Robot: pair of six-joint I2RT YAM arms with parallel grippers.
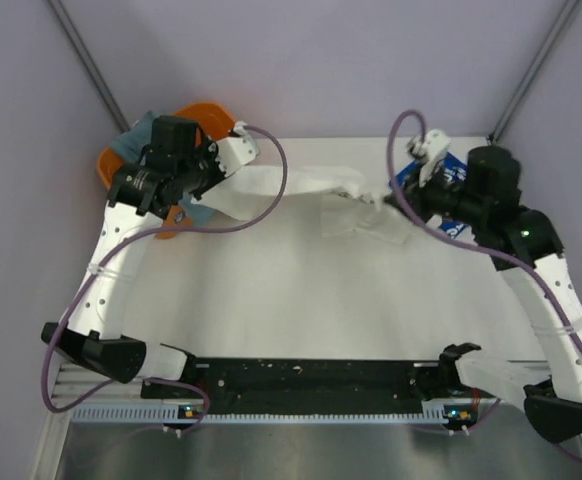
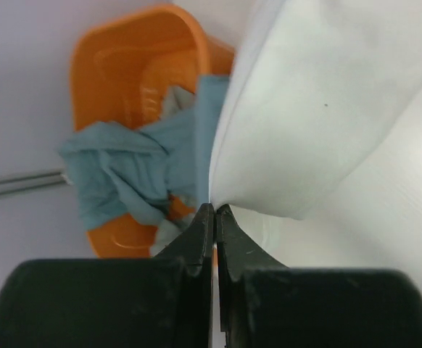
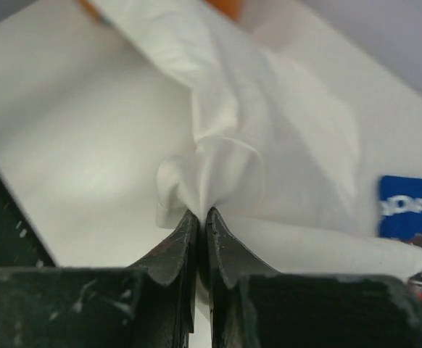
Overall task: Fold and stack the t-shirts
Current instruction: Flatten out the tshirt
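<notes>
- Left tool (image 2: 213, 210) is pinching the white t-shirt (image 1: 301, 188) by its edge, jaws closed.
- Right tool (image 3: 199, 215) is clamping shut on its bunched cloth.
- The shirt is stretching across the tabletop (image 1: 301, 310), upper middle.
- Blue printed item (image 3: 408, 206) is lying upper right.

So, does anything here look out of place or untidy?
Yes. A grey-blue cloth hangs out over the rim of the orange basket at the far left. The white shirt, pinched by the left claw and right claw, is twisted and bunched, not flat.

blue printed item (image 1: 408, 180) mostly hidden behind R arm (image 1: 491, 195), lettering (image 3: 408, 206) cut off at edge, orange basket (image 1: 214, 113) half under L arm (image 1: 166, 165)
</notes>
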